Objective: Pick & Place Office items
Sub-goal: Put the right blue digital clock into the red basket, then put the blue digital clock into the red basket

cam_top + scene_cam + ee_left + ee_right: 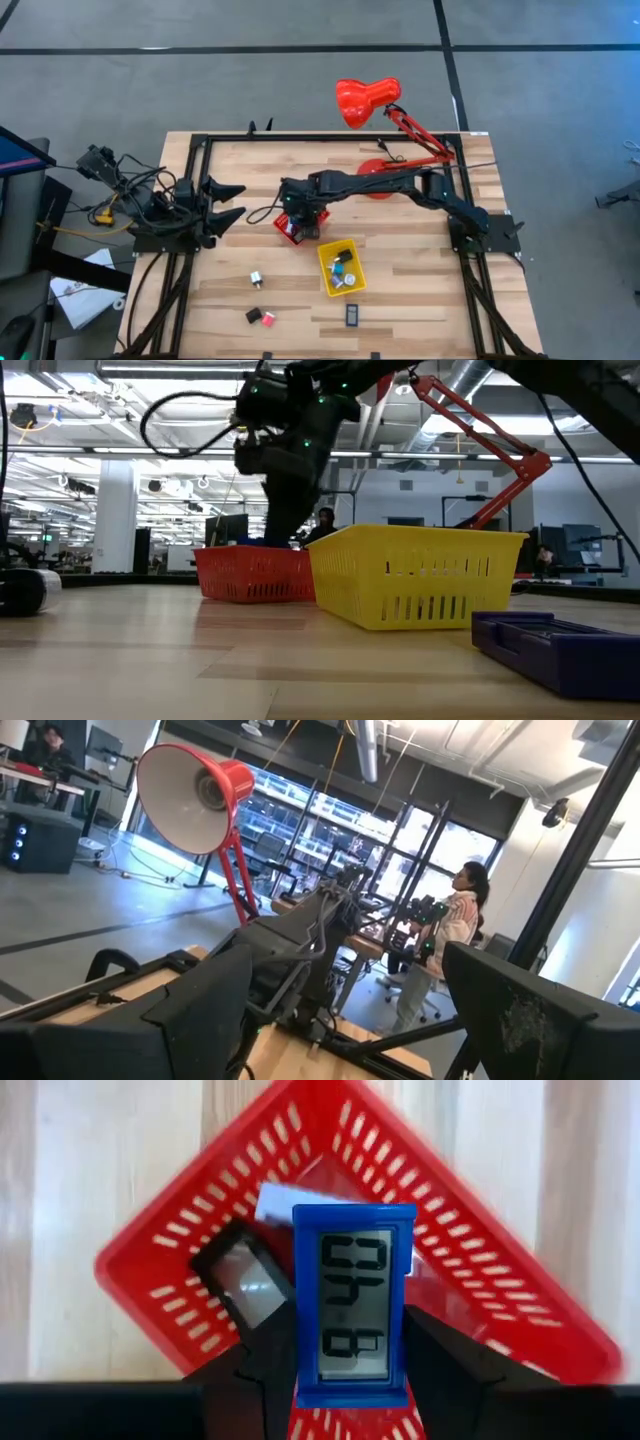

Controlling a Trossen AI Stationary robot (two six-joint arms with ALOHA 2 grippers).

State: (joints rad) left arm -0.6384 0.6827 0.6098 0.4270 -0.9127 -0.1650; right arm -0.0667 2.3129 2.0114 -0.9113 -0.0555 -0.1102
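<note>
My right gripper [352, 1380] reaches down over the red tray [170, 1250] at the table's middle and is opening around a blue-framed display piece [353, 1300]. In the high view it [303, 218] stands over the red tray [288, 230]. A black-framed flat piece [240, 1275] and a white piece [275, 1205] lie in the tray. My left gripper [228, 200] waits open and empty at the table's left. A grey block [256, 279], a black piece [253, 316], a pink piece [268, 319] and a dark flat rectangle [352, 314] lie on the table. My right gripper is letting go of the blue display piece at its two long side edges [300, 1365], near one end, between its two fingers [262, 1355]. The fingers come from above, pointing down. The piece faces the camera over the inside of the red tray; whether it touches the tray's floor, I cannot tell.
A yellow tray [341, 267] with several small pieces stands right of the red tray, toward the near edge. A red desk lamp [366, 100] stands at the far right on its round base [378, 185]. In the low view a dark blue flat piece [555, 640] lies near the camera.
</note>
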